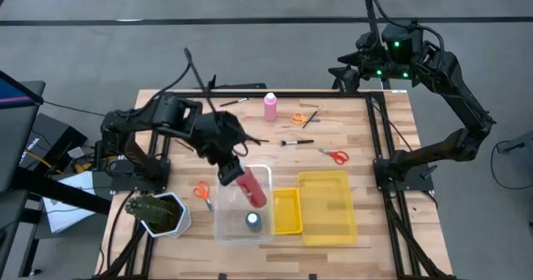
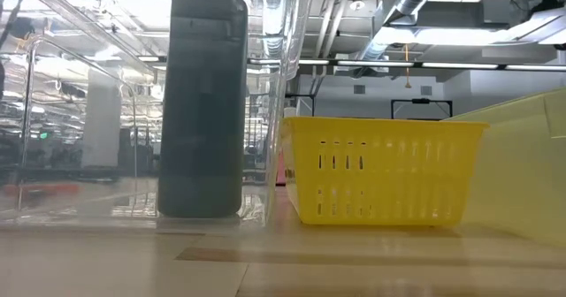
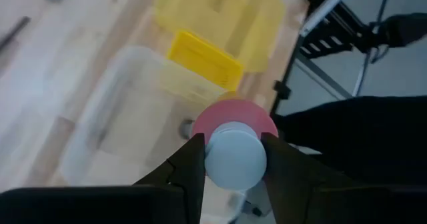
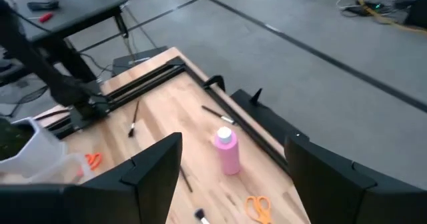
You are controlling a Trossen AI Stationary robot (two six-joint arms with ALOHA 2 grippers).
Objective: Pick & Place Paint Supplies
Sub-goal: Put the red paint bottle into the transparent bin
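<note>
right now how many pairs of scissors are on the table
3: one pair left of the clear bin, one near the far edge right of the pink bottle, one behind the large yellow bin. The left arm may hide more.

Red paint bottle (image 1: 252,188) tilted above the clear bin, pink bottle (image 1: 271,107) upright

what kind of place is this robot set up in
Likely a large industrial lab or workshop: exposed ceiling ducts, a bare grey concrete floor, and a wooden table on a dark metal frame.
</note>
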